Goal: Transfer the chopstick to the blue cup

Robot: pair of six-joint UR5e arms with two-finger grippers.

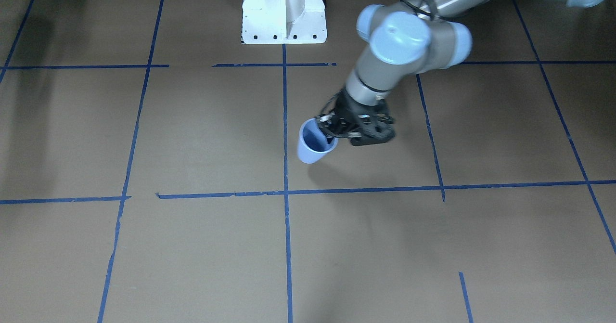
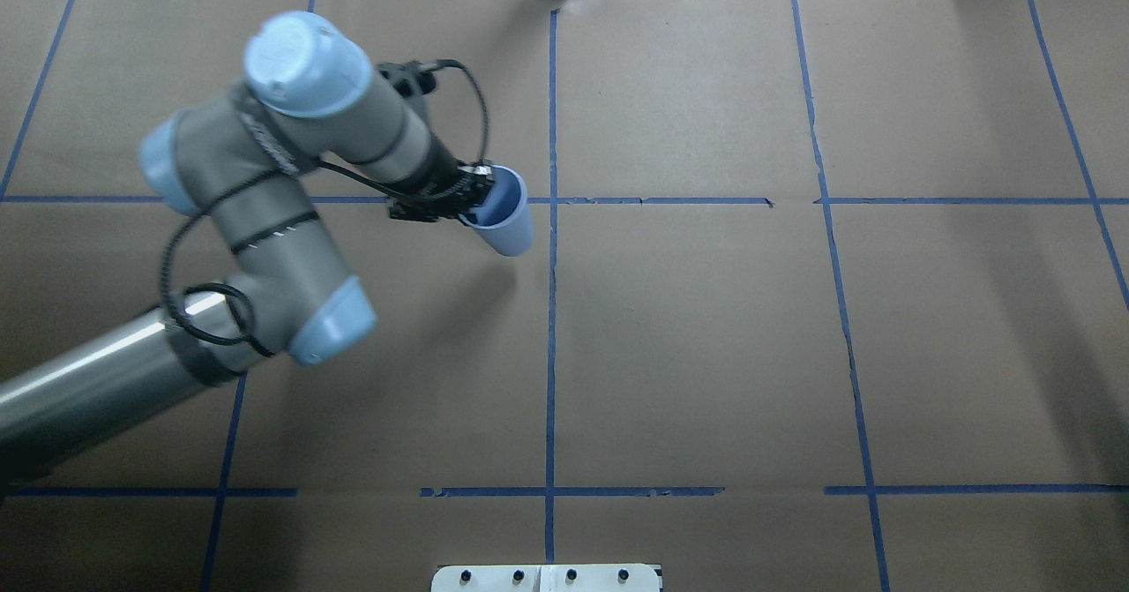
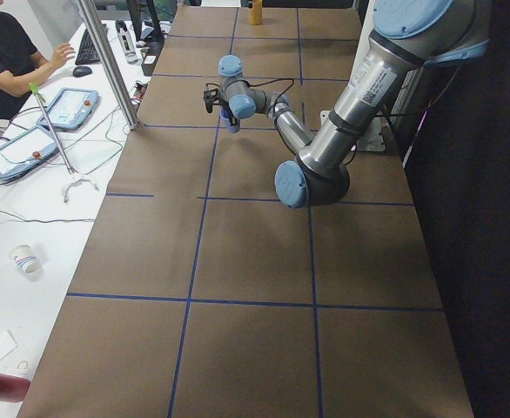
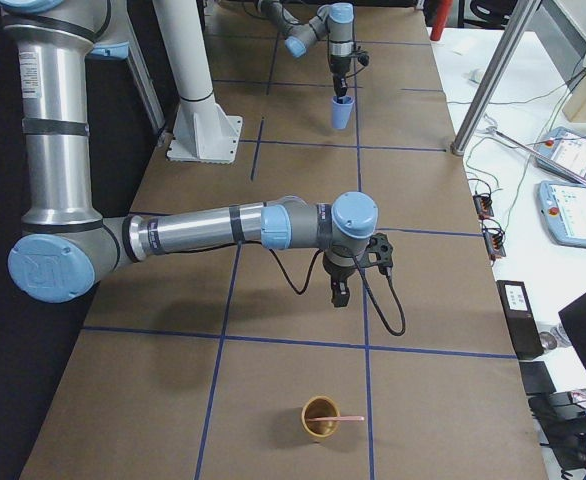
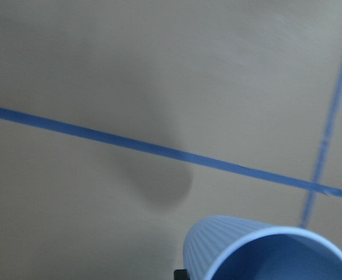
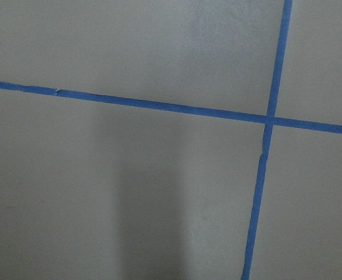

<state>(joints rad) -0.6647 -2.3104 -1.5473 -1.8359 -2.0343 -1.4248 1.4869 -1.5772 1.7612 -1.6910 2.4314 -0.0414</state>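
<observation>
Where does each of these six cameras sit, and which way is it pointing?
Front-facing: across the table, facing the robot's base; left gripper holds the blue cup.
Overhead: behind the robot, looking down; left arm shows.
Exterior left: table's left end, looking along it; left arm near.
Exterior right: opposite end; right arm near, chopstick in brown cup.
Left wrist: looks down past the blue cup's rim.
Right wrist: looks down at taped table only.
Both side views share the held blue cup.
</observation>
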